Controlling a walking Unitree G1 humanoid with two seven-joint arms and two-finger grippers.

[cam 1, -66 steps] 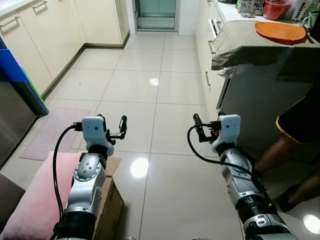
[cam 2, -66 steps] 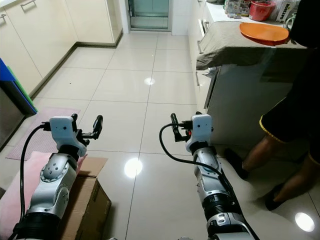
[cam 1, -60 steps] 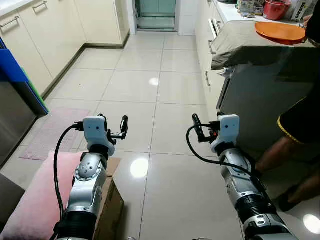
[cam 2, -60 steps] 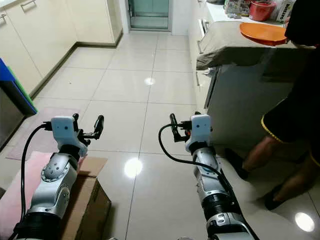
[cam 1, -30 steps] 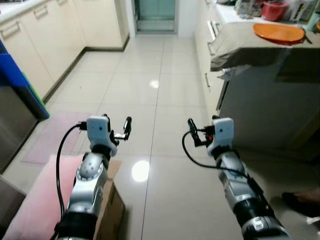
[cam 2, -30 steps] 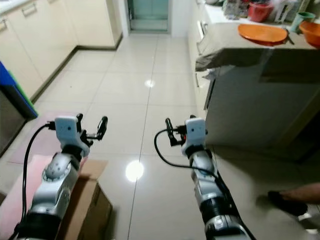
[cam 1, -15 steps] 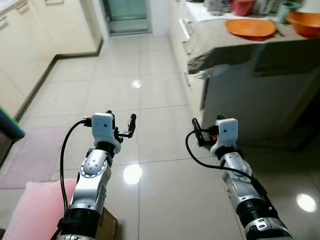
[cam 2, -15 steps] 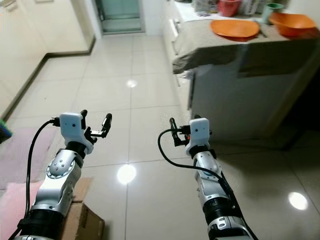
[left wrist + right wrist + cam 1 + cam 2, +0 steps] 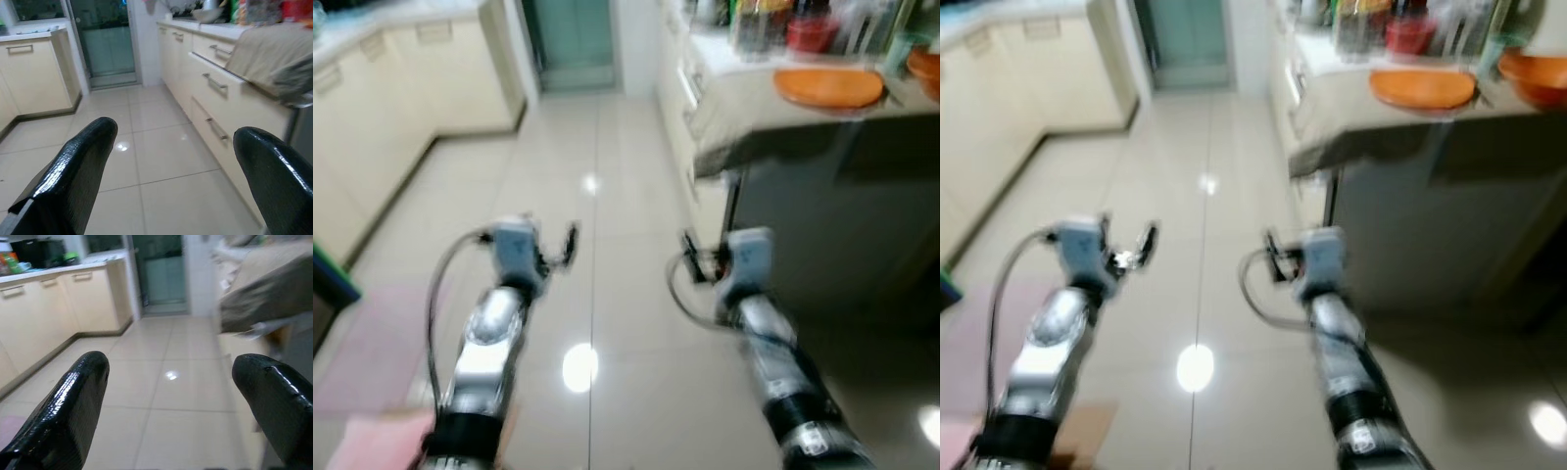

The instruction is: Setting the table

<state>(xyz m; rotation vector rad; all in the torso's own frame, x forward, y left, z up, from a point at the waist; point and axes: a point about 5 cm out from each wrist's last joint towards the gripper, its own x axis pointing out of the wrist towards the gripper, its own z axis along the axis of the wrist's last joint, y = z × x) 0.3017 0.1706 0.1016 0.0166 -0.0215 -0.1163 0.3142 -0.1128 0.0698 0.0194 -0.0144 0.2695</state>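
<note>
Above the tiled floor (image 9: 607, 176), left tool (image 9: 558, 250) and right tool (image 9: 698, 266), fingers apart, empty; orange plate (image 9: 828, 86) on covered counter (image 9: 754, 117).

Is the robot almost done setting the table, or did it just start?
Just starting, it seems. Both pincers, left and right, are open and hold nothing, raised over the floor. The orange plate and bowl sit on the cloth-covered counter, untouched. Reaching them and laying them out is all left.

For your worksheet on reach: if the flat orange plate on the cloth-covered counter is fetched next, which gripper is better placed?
Probably the right gripper: the flat orange plate lies ahead on the robot's right, on the cloth-covered counter. The left gripper is farther across. Both are open and empty.
</note>
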